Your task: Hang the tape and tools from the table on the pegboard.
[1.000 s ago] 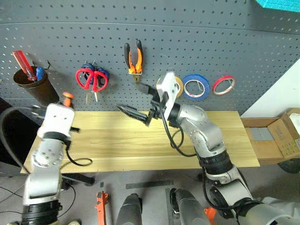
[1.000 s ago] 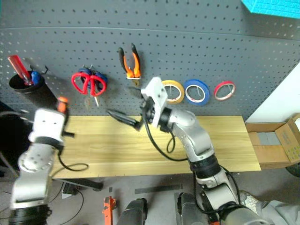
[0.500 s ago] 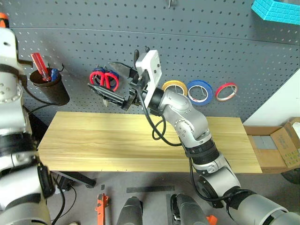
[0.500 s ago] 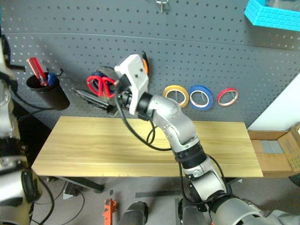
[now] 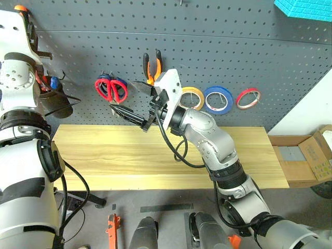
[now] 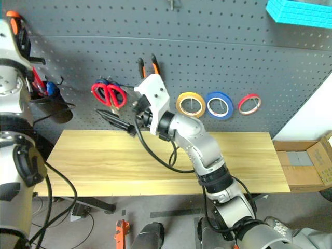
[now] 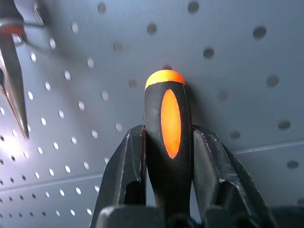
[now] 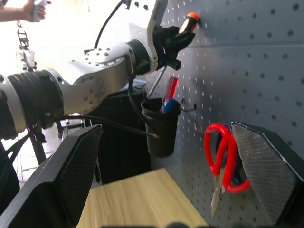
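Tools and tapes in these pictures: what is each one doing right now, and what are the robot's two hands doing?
Screwdriver: held in the left end effector, up by the pegboard.
Left end effector: shut on the screwdriver.
Right end effector: open, holding nothing.
Pliers: hanging on the pegboard.
Red scissors: hanging on the pegboard.
Yellow tape: hanging on the pegboard.
Blue tape: hanging.
Red tape: hanging.
Black cup: hanging, holding tools.

Left arm raised high at far left, my left gripper clamped on screwdriver handle, orange end up near pegboard. Right arm reaches across to centre, right gripper pointing left, fingers spread wide, nothing between.
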